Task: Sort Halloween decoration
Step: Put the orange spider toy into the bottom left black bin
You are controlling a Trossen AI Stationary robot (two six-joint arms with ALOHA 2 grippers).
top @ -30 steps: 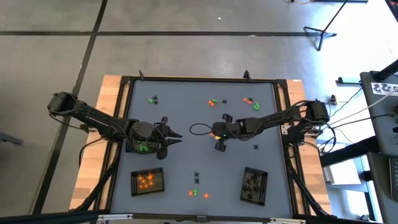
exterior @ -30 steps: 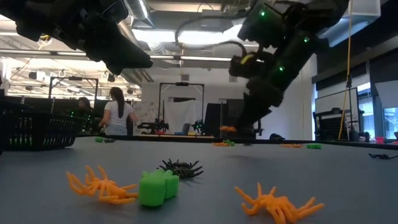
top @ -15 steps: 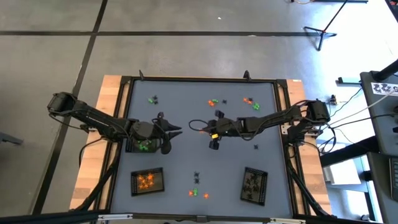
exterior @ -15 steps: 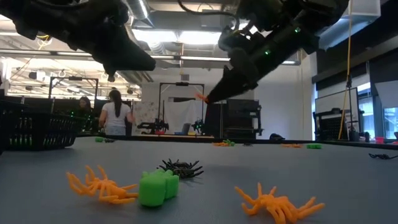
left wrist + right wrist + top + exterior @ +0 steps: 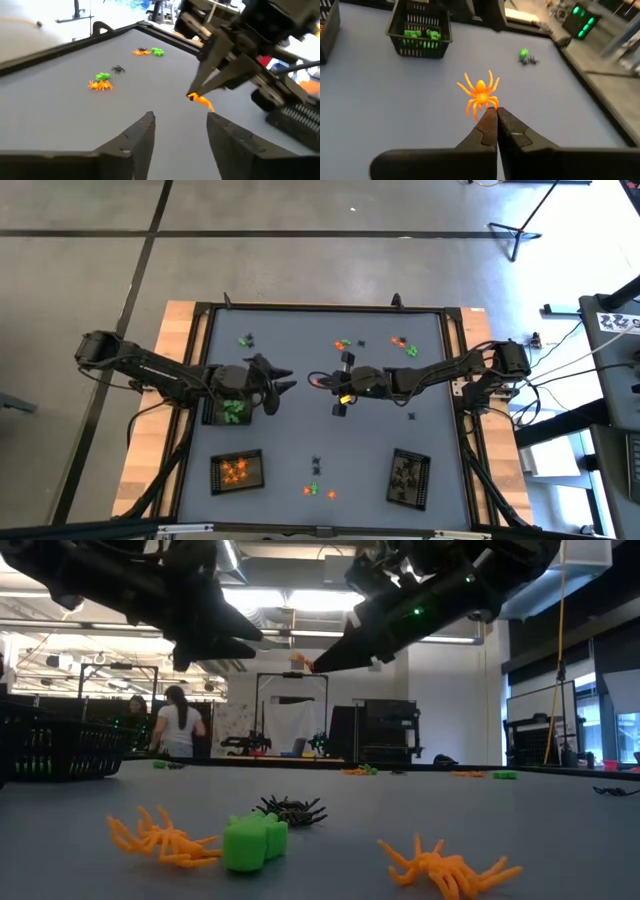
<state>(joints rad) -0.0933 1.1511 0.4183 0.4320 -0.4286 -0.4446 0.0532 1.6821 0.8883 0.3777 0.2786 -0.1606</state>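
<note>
The grey counter point(image 5: 300, 430) has 3 black trays; right hand point(image 5: 495, 116) pinches an orange spider point(image 5: 480, 95), left hand point(image 5: 180, 131) apart

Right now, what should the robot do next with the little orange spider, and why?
Probably the left tool should ease forward around the small orange plastic spider. The right tool pinches it by a leg, up above the grey table, and the left tool's fingers stand open facing it.

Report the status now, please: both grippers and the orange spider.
Right gripper shut on orange spider, held above the table. Left gripper open, facing it, empty. Nothing between them.
</note>
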